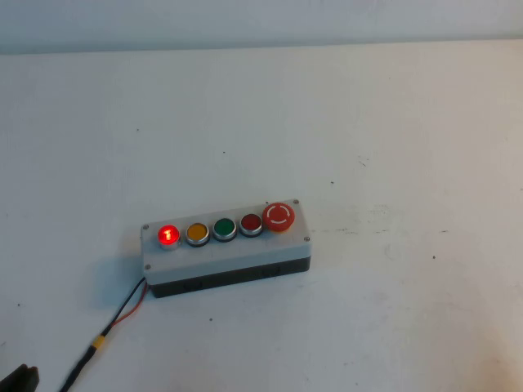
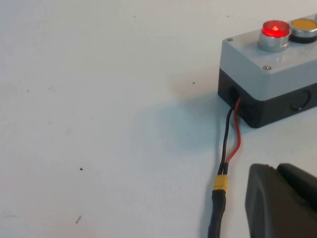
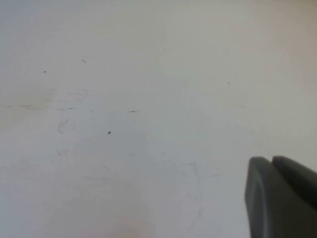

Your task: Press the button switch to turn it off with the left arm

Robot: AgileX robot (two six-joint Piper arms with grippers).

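A grey and black switch box [image 1: 228,251] lies on the white table [image 1: 368,122]. It carries a lit red button [image 1: 168,235] at its left end, then a yellow [image 1: 197,233], a green [image 1: 225,228] and a dark red button [image 1: 251,222], and a big red mushroom button [image 1: 279,216]. The lit button also shows in the left wrist view [image 2: 275,30]. My left gripper [image 2: 277,171] is shut and empty, low by the cable, short of the box; its tip shows at the high view's bottom left corner [image 1: 20,380]. My right gripper [image 3: 272,162] is shut over bare table.
A black and red cable [image 1: 122,306] with a yellow connector [image 2: 220,183] runs from the box's left end toward the table's front left.
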